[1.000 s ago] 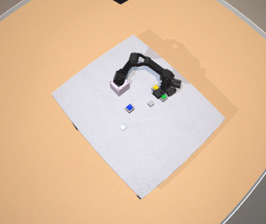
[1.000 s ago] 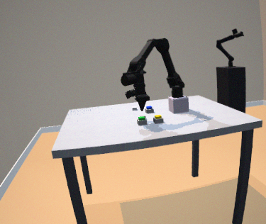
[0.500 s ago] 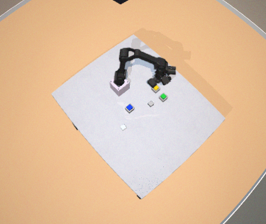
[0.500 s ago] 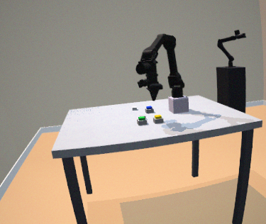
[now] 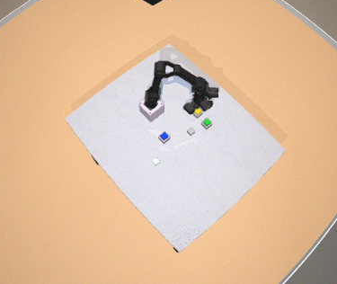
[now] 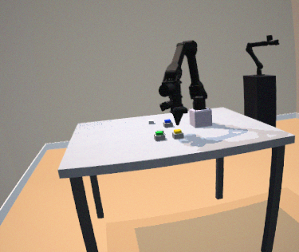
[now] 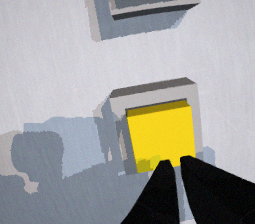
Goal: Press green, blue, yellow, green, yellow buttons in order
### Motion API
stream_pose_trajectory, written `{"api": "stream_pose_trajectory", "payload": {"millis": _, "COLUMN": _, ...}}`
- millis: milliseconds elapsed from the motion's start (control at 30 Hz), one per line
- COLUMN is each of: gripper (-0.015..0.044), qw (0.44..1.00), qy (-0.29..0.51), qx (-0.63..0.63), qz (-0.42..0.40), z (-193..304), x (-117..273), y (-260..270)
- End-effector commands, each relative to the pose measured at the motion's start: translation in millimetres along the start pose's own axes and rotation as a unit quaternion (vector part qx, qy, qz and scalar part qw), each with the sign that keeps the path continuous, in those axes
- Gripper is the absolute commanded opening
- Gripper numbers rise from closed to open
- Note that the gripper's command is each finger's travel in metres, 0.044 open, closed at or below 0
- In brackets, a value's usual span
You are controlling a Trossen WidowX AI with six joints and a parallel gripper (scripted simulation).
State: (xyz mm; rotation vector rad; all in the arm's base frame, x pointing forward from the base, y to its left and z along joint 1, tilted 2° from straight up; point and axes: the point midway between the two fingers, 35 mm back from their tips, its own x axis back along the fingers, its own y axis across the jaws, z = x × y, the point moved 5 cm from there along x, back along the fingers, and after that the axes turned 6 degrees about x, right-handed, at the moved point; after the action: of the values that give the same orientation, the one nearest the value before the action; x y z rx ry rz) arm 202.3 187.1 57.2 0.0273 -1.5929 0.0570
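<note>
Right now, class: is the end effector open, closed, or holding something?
End effector: closed, holding nothing, tips over the yellow button's near edge.

On the desk the black arm rises from a pale box-shaped base and bends over so that its end effector points down with its fingers pressed together, its tip above and just behind the yellow button. The green button sits just beside the yellow one, the blue button lies farther back, and a small white block lies near the blue one. Beyond the desk stands a dark pedestal carrying a thin jointed camera arm.
</note>
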Motion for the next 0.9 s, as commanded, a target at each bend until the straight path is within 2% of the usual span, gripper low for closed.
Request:
{"api": "stream_pose_trajectory", "payload": {"millis": 0, "gripper": 0.0020, "qw": 1.000, "qy": -0.003, "qx": -0.002, "qz": -0.002, "z": -0.8, "x": -3.6, "y": 0.8}}
{"api": "stream_pose_trajectory", "payload": {"millis": 600, "gripper": 0.0020, "qw": 1.000, "qy": -0.003, "qx": -0.002, "qz": -0.002, "z": -0.7, "x": -32.1, "y": 0.7}}
{"api": "stream_pose_trajectory", "payload": {"millis": 867, "gripper": 0.0020, "qw": 1.000, "qy": -0.003, "qx": -0.002, "qz": -0.002, "z": -0.7, "x": -33.1, "y": 0.6}}
